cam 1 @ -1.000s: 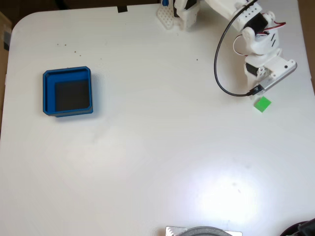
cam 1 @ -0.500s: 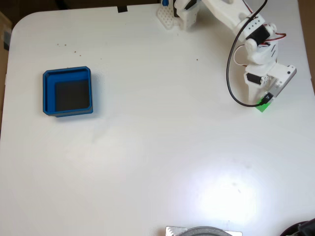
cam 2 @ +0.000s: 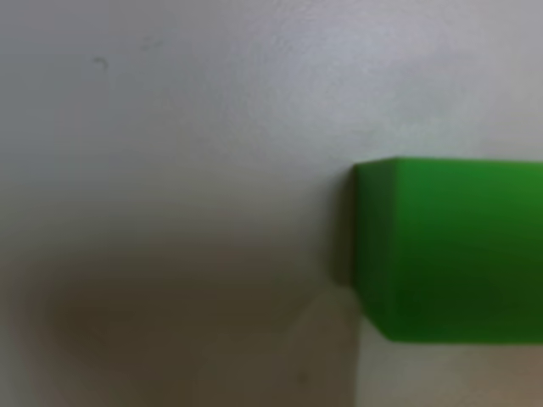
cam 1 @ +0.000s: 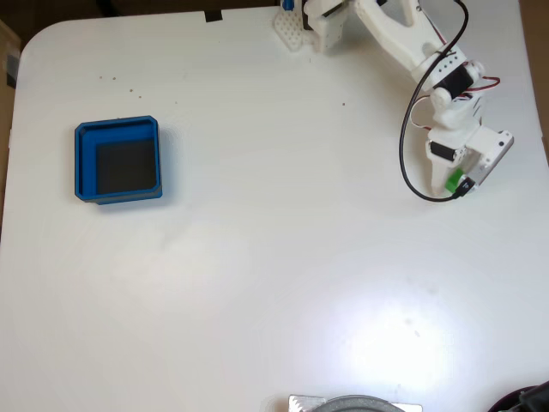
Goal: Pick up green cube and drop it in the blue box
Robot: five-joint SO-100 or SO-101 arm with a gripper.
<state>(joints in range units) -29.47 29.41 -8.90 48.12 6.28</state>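
Observation:
The green cube [cam 1: 451, 180] lies on the white table near the right edge in the fixed view, mostly covered by the white arm's head. My gripper [cam 1: 459, 183] hangs right over it, and a white finger reaches down at the left of the cube. In the other view the green cube [cam 2: 450, 250] is very close and large at the right, resting on the table, with no finger visible beside it. The blue box [cam 1: 117, 125], with its dark floor, sits far away at the table's left side and holds nothing.
The arm's base and a white perforated mount [cam 1: 294, 30] stand at the table's top edge. A black cable [cam 1: 405, 167] loops left of the gripper. A grey round object [cam 1: 356, 403] pokes in at the bottom edge. Wide bare table lies between cube and box.
The arm has swung down and slightly right over the cube. The cube lay fully exposed below the gripper before and now only a sliver of green shows.

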